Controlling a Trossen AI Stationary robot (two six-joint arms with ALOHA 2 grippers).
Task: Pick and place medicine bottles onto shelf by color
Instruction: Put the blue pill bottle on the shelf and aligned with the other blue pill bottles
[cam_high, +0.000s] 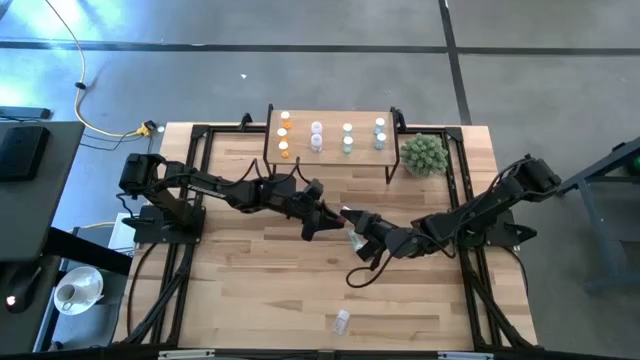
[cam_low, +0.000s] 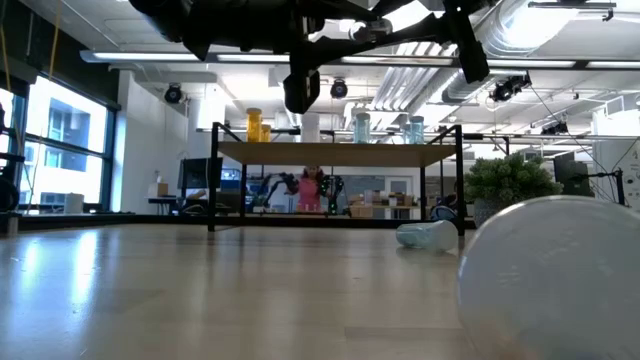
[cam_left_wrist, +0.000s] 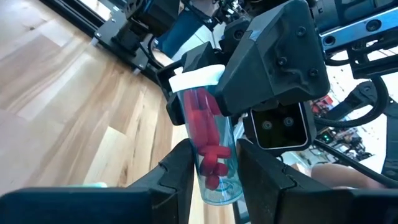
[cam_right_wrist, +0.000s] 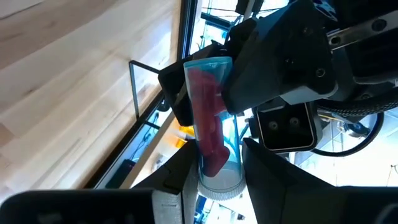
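Passing a bottle (cam_left_wrist: 211, 155) mid-air, clamped between fingers of both left gripper (cam_high: 330, 217) and right gripper (cam_high: 358, 232); shelf (cam_high: 330, 156) partly filled, two bottles left.

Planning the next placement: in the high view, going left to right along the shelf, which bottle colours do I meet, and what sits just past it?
Orange bottles → pink bottles → green bottles → blue bottles → spiky green plant ball, just past the shelf.

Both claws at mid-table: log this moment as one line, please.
left claw: shut on bottle | right claw: shut on same bottle, cap end | phase: handover above table | shelf: bottles in colour rows | one bottle lying at front edge
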